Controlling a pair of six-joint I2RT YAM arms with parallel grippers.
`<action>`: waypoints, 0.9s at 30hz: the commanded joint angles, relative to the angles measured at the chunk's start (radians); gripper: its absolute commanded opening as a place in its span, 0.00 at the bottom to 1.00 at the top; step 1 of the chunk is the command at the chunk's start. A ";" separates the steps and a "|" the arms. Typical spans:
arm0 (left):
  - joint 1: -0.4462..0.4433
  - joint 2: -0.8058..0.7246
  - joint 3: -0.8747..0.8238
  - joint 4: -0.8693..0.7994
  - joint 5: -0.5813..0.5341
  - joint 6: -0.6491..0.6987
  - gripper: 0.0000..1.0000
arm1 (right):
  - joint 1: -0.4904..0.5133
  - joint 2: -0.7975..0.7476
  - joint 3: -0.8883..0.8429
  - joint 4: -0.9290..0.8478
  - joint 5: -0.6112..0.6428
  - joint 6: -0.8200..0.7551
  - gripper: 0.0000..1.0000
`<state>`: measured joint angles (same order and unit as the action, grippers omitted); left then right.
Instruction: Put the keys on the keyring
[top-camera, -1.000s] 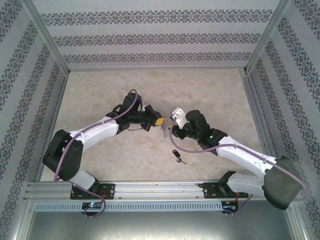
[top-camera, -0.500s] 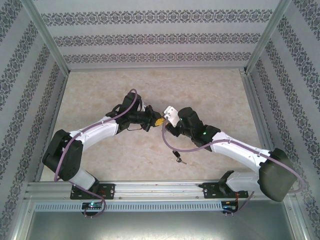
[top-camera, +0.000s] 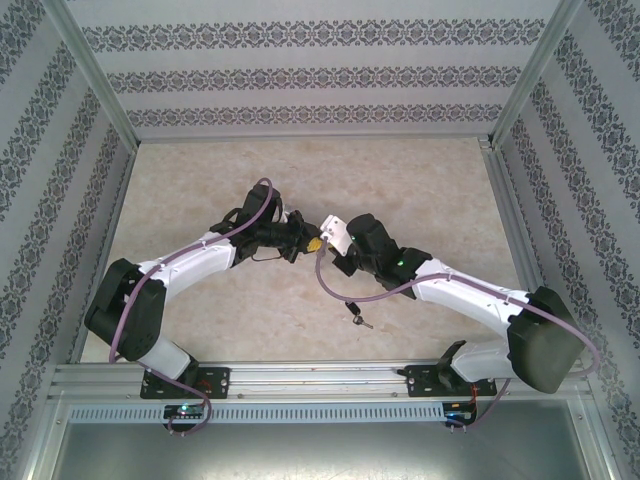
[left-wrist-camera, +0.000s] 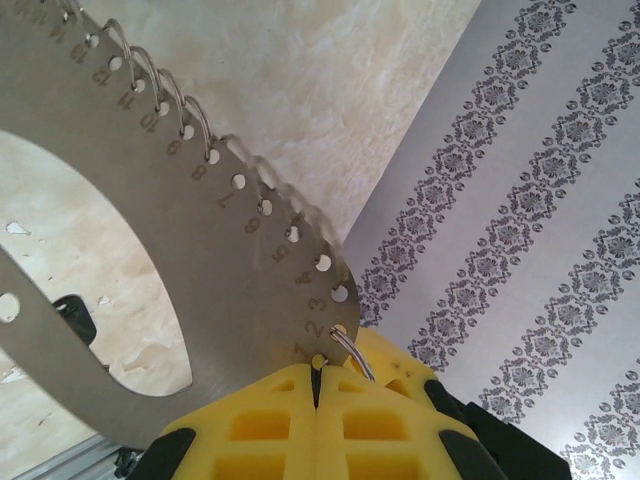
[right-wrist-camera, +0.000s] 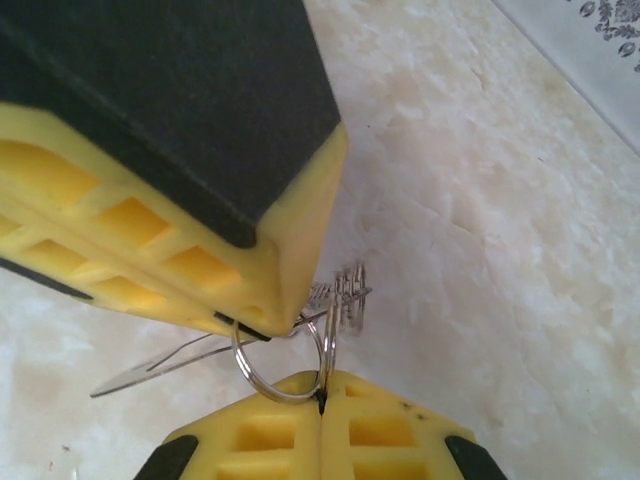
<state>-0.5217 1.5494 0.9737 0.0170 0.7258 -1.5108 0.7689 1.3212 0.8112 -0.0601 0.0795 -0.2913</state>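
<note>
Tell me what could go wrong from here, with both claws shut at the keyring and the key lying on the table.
1. The right claw pinches a thin ring only at its fingertips, so the ring may slip out when pulled.
2. The left claw holds the keyring by one end, so a tug could twist it loose.
3. The key lies on the table while both claws are busy. Freeing one to fetch it may lose the ring.

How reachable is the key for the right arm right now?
Probably not yet: the right gripper is shut on a ring of the keyring, which the left gripper holds. The key lies uncovered on the table near its wrist.
</note>
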 joint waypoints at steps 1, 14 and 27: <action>-0.003 0.011 0.030 -0.008 0.026 0.022 0.00 | 0.020 0.001 0.051 0.048 -0.016 -0.002 0.00; -0.004 0.010 0.037 0.013 0.019 0.025 0.26 | -0.027 -0.002 0.054 0.033 -0.125 0.040 0.00; 0.026 -0.030 0.046 0.005 -0.047 0.093 0.42 | -0.081 0.012 0.052 0.029 -0.184 0.065 0.00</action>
<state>-0.5140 1.5486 0.9859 0.0139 0.7113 -1.4677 0.6956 1.3251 0.8352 -0.0574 -0.0563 -0.2508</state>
